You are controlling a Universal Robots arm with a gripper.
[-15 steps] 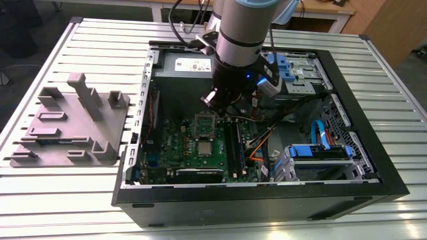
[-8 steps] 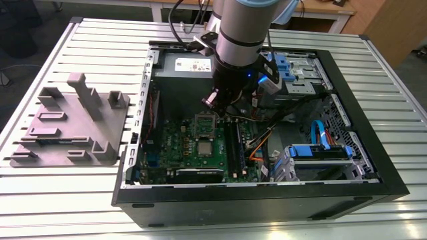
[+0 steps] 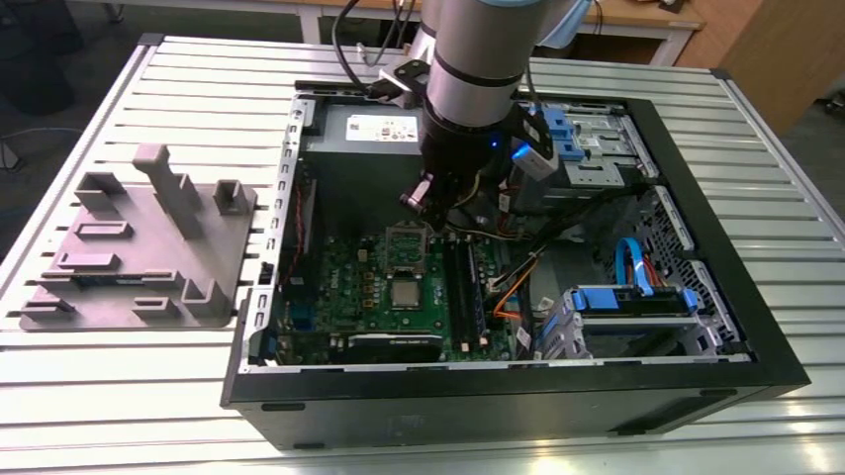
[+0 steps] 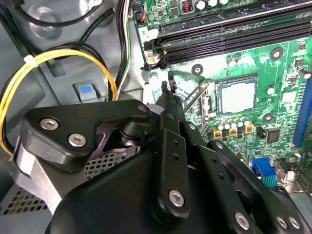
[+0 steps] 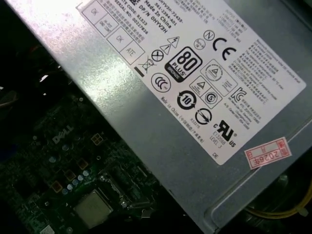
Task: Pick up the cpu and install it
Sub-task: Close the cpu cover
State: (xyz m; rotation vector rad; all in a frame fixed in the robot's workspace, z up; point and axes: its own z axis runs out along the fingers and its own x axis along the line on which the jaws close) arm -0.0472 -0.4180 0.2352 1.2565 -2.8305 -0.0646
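Observation:
The cpu (image 3: 404, 292) is a small pale silver square lying flat in the socket on the green motherboard (image 3: 356, 297) inside the open computer case. It also shows in both wrist views (image 4: 237, 95) (image 5: 92, 208). A metal socket frame (image 4: 195, 97) stands flipped up beside it. My gripper (image 3: 420, 203) hangs above the board's far part, short of the cpu and apart from it. In the second wrist view its black fingers meet at a narrow tip (image 4: 166, 90) near the raised frame. It looks shut, with nothing between the fingers.
A large grey box with a white label (image 5: 195, 73) sits at the case's far end. Black memory slots (image 4: 234, 34) and yellow cables (image 4: 58, 56) lie near the gripper. Blue drive cages (image 3: 634, 297) fill the exterior view's right. A grey tray with posts (image 3: 133, 247) lies outside, left.

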